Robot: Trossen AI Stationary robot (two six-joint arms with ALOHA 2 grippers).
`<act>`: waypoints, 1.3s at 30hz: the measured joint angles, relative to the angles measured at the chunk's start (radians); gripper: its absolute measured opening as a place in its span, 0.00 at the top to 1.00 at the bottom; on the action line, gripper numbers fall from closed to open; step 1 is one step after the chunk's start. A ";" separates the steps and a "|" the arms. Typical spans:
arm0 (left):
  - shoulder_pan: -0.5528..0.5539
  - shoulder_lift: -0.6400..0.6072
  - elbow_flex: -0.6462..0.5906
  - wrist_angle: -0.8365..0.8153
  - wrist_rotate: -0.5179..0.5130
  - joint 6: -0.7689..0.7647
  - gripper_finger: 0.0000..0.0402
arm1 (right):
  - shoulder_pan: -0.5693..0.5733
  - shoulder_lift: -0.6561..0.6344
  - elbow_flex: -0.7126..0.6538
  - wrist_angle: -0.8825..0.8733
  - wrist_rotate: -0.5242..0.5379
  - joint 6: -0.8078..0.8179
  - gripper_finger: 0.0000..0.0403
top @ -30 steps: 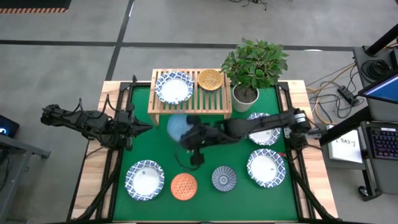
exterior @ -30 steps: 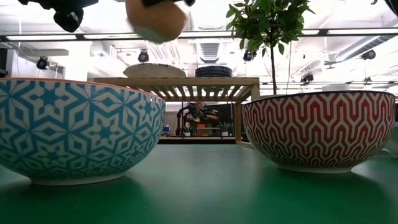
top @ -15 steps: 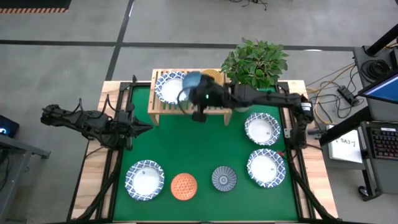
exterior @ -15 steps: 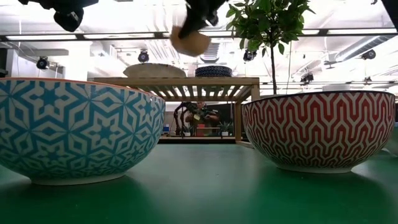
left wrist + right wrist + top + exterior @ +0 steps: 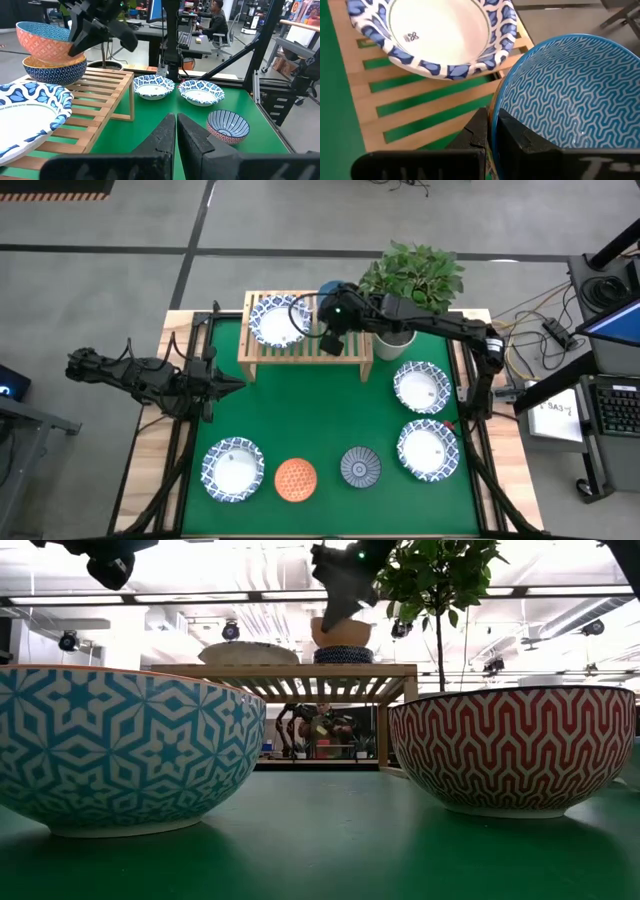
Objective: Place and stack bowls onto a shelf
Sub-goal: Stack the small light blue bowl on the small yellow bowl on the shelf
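Right gripper (image 5: 333, 317): being held over the right part of the shelf, its fingers pinched shut on the rim of the blue bowl; in the right wrist view one finger (image 5: 515, 137) is lying inside the rim and the other outside it.
Blue bowl (image 5: 570, 95): being carried just above the yellow-orange bowl, blue-patterned inside, orange outside; in the left wrist view it is sitting nested in that bowl's mouth, though contact cannot be told.
Yellow-orange bowl (image 5: 54, 70): resting on the shelf slats, directly under the held bowl, blue-patterned outside.
Shelf (image 5: 262, 355): standing at the far edge of the green mat, beside the potted plant (image 5: 410, 280).
White bowl on shelf (image 5: 278, 320): lying on the left part of the slats, just beside the right gripper.
Other bowls: one white bowl (image 5: 233, 469), a red-orange bowl (image 5: 295, 479) and a grey-blue bowl (image 5: 360, 467) are lined along the near edge of the worktop; two more white bowls (image 5: 421, 387) are lying at the right, well apart from the shelf.
Left gripper (image 5: 222, 383): being kept closed and empty over the left edge of the mat, apart from every bowl.
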 joint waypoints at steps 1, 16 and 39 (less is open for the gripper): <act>0.000 0.000 0.000 0.000 0.000 0.000 1.00 | -0.003 0.000 0.000 0.000 -0.003 0.004 0.97; 0.000 0.000 0.000 0.000 0.000 0.000 1.00 | -0.020 0.033 0.000 -0.009 -0.009 0.003 0.97; 0.000 0.000 -0.002 0.000 0.001 0.000 1.00 | -0.019 0.019 0.001 0.024 -0.005 0.029 0.77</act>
